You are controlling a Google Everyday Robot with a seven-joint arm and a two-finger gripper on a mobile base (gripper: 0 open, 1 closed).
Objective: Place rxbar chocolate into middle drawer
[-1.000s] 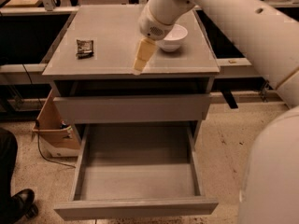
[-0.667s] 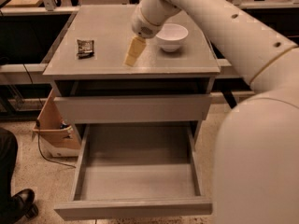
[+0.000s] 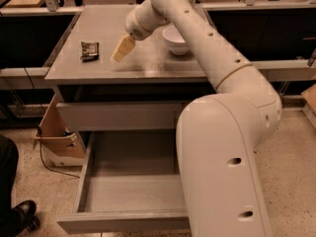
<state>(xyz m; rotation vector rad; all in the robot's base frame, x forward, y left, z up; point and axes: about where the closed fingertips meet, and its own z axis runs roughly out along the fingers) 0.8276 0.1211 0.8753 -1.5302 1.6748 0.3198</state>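
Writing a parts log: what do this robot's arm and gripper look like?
The arm is cream-white: thick rounded tubes with small dark round holes. The gripper, over the cabinet top near the rxbar chocolate, is pale tan.

**One Bar, One Bowl, Two Drawers**

From my remote station I count one rxbar chocolate and one white bowl on the one cabinet top. Below are two grey drawers: the upper drawer front and the pulled-out middle drawer. Two cardboard boxes and one black shoe are on the floor. One arm carries one gripper, hanging over the top between bar and bowl.
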